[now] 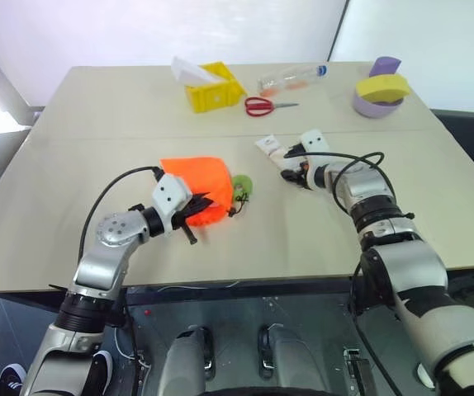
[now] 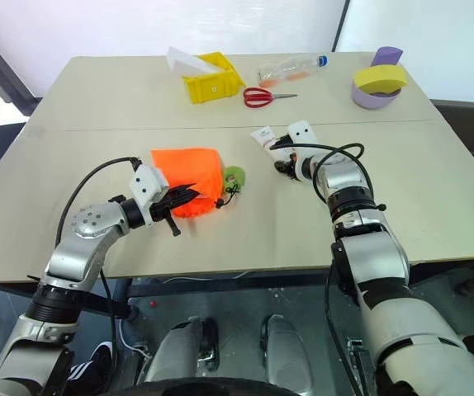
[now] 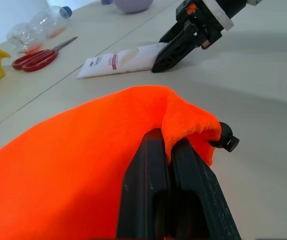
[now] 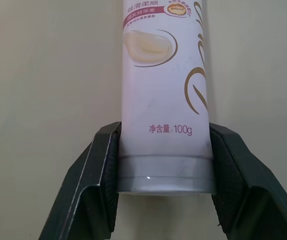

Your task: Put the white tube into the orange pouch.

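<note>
White tube (image 4: 166,100) cap-end nearest, lengthwise between pincer (image 4: 164,185) pads

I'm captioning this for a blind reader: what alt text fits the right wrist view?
Two black gripper fingers press against either side of a white tube at its cap end, the tube lying on a beige table and printed with red and gold.

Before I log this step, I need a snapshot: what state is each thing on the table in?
white tube: lying flat on the table, cap end between the right gripper's fingers.
orange pouch: on the table, its edge pinched by the left gripper.
left gripper: shut on the pouch fabric.
right gripper: fingers against the tube's sides.
scissors: closed, lying flat.
clear bottle: on its side, capped.
</note>
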